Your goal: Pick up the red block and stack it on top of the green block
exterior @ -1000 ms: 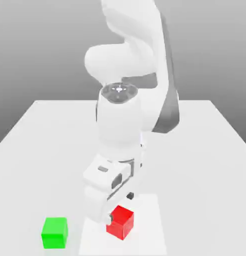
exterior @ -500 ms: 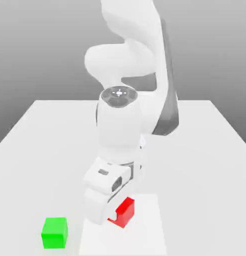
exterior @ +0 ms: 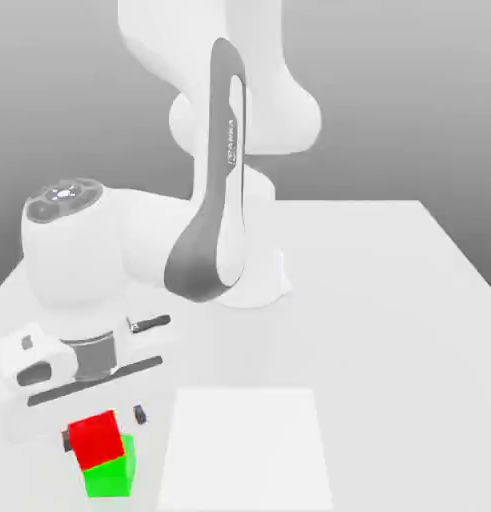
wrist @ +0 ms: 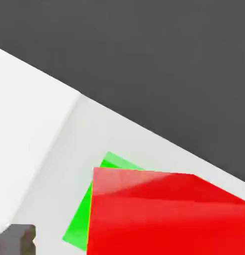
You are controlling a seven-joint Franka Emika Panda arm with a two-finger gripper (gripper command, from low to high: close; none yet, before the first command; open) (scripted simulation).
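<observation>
your gripper point(exterior: 103, 427) is wide open over by the exterior view's left, with the red block point(exterior: 96, 441) between its two fingers. you can see a gap between the block and one finger, so it is not pinched. the red block is above the green block point(exterior: 109, 481) and hides part of it. it sits crooked to the green one. you cannot tell if the two blocks touch. farther out, the white square point(exterior: 246, 450) lies flat on the pale table point(exterior: 389, 330), near the green block.
</observation>
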